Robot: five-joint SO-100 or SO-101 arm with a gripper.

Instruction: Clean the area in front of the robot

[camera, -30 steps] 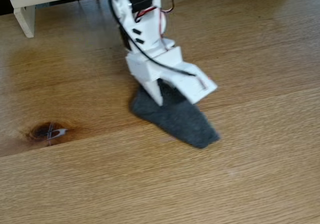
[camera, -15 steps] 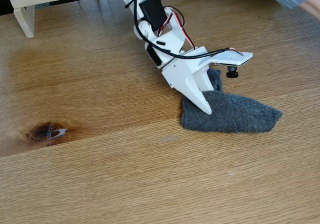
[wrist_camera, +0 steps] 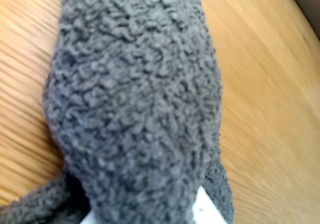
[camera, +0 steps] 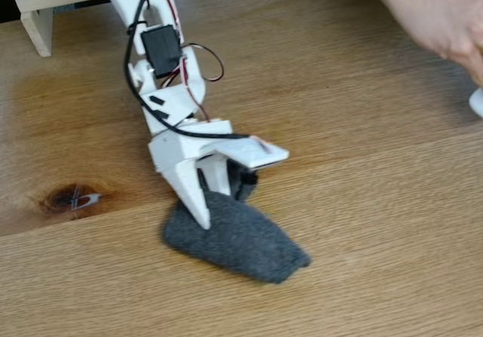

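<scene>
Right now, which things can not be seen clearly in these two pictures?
- Gripper closure: in the fixed view the grey cloth hides the tip of the finger behind.
- Wrist view: the cloth covers the tabletop beneath it, and the picture is blurred.
- The person's hand is cut off by the fixed view's upper right edge.

A broad light-oak wooden tabletop (camera: 377, 224) with fine grain fills the fixed view, with a dark brown knot (camera: 69, 198) near its left edge. A grey fuzzy cloth (camera: 234, 235) lies bunched on the wood just right of the knot, and in the wrist view the cloth (wrist_camera: 135, 98) rests on the same oak surface (wrist_camera: 270, 108). A pale wooden block (camera: 38, 28) stands on the tabletop at the upper left.
</scene>
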